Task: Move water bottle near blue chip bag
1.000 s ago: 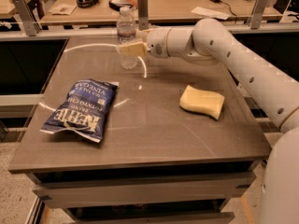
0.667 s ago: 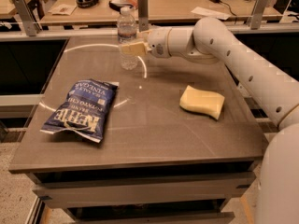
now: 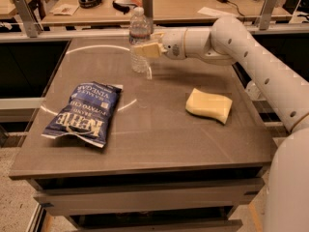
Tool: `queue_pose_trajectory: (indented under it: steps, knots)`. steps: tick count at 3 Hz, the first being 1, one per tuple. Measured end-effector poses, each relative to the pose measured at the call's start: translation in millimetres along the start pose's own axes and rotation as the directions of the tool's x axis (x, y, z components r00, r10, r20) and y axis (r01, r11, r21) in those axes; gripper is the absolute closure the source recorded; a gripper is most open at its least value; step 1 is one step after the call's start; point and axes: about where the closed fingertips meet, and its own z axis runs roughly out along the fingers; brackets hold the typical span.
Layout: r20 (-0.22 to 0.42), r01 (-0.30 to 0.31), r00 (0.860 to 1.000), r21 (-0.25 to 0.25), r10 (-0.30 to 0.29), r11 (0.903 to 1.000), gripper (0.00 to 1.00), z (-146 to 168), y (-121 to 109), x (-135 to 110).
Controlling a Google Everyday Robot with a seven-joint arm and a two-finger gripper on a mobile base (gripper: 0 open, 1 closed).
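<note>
Water bottle (image 3: 139, 29) in my gripper (image 3: 144, 50), upper centre of the frame.

From my seat, the gripper's tan fingers (image 3: 147, 50) are closed around the bottle's middle, reaching in from the right on the end of the white arm (image 3: 231, 37), which sweeps down the right side of the frame. The bottle stands upright, white cap on top, near the far edge of the grey table (image 3: 159, 134); I cannot tell whether its base touches the tabletop or sits just above it. Well apart from it, toward the lower left, the blue chip bag (image 3: 82, 111) lies flat with its white lettering up. The yellow sponge (image 3: 209, 105) rests right of centre, apart from both bottle and bag. A wooden desk (image 3: 183, 1) runs across the top of the frame behind the table.
</note>
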Motion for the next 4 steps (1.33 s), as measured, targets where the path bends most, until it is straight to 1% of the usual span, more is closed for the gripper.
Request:
queue_pose_trajectory:
  steps: [1,2,3,4]
  knots:
    - [0.024,-0.017,1.0,-0.031,0.018,0.9994,1.0,-13,13,-11]
    - [0.03,-0.032,0.999,-0.053,0.034,0.9981,1.0,-28,33,-22]
    - [-0.003,-0.021,1.0,-0.137,0.021,0.9903,1.0,-37,76,-25]
    - [-0.019,-0.024,1.0,-0.198,0.021,0.98,1.0,-39,107,-22]
